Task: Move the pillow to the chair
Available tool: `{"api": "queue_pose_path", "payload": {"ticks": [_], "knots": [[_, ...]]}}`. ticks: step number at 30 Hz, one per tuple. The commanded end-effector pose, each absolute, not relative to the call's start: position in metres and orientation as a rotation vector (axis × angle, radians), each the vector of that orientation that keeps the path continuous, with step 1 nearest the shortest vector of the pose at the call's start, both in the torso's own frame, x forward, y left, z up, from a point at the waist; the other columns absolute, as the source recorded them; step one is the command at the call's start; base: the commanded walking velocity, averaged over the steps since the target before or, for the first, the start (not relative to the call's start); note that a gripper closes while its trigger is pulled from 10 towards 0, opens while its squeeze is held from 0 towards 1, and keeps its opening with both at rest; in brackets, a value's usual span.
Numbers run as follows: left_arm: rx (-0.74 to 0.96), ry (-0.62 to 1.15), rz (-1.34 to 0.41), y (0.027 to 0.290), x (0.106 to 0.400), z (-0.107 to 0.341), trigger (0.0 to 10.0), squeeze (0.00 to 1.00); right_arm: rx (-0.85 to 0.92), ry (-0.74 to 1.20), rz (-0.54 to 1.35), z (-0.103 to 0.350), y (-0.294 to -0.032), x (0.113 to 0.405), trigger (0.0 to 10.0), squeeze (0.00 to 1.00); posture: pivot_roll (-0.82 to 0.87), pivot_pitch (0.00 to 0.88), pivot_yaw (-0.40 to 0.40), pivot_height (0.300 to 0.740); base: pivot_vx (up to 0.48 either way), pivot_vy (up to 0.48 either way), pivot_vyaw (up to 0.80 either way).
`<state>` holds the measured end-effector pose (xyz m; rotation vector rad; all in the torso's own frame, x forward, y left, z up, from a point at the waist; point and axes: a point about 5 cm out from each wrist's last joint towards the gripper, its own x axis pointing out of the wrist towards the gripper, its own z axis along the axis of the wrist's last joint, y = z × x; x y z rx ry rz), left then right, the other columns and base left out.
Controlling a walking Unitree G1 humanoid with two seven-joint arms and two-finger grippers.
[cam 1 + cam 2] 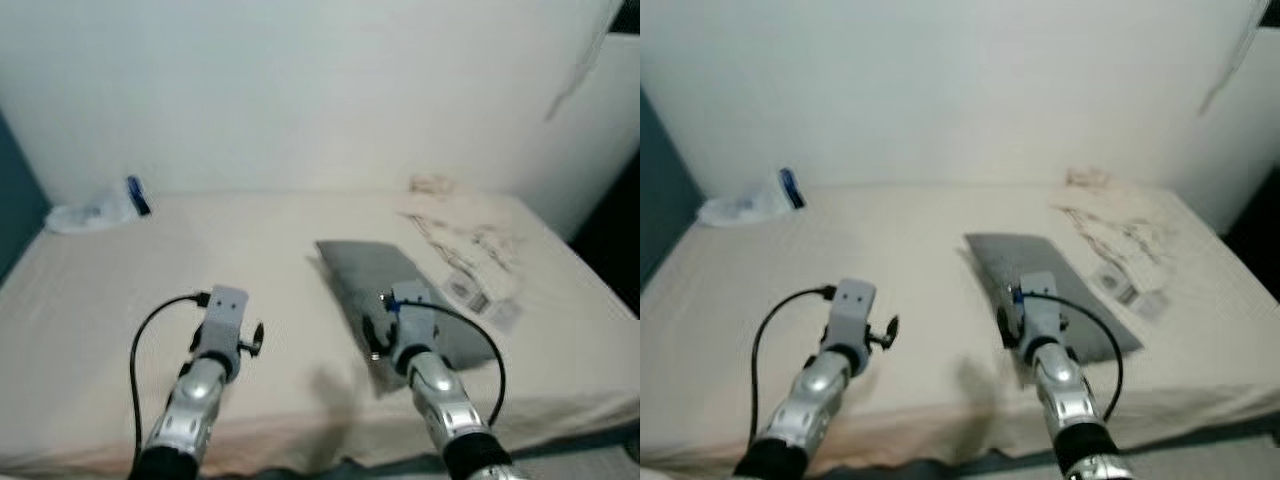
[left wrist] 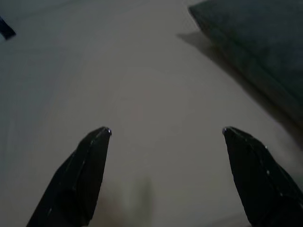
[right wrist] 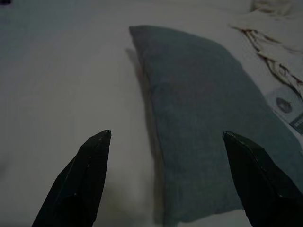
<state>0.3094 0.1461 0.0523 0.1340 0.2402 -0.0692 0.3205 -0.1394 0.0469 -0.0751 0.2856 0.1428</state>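
Right gripper point(image 3: 165, 135) is hovering wide open and empty over the near end of the grey pillow point(image 3: 208, 118), which is lying on the bed point(image 1: 270, 250), stretching toward eleven o'clock. Left gripper point(image 2: 165, 132) is also gaping, holding nothing, with the pillow at its two o'clock. Descending onto the near edge seems wisest, pinching thick fabric before lifting.
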Motion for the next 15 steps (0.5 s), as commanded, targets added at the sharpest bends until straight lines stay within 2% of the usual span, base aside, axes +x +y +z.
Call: {"api": "queue_pose_path", "payload": {"ticks": [1,5,15], "knots": [[0.127,0.262,-0.079,0.1449,0.3082,0.0492,10.0,0.00,-0.074,0.303,0.126,0.0428,-0.1447,0.3181,10.0,0.00,-0.04,0.048,-0.040,0.712,0.000,0.000,0.00],[0.125,0.273,-0.074,0.1458,0.3083,0.0482,10.0,0.00,-0.076,0.302,0.128,0.0430,-0.1443,0.3183,10.0,0.00,-0.04,0.048,-0.041,0.712,0.000,0.454,0.00],[0.118,0.294,-0.053,0.1471,0.3099,0.0465,10.0,0.00,-0.077,0.303,0.125,0.0433,-0.1462,0.3191,10.0,0.00,-0.04,0.053,-0.041,0.712,0.000,0.000,0.00]]}}
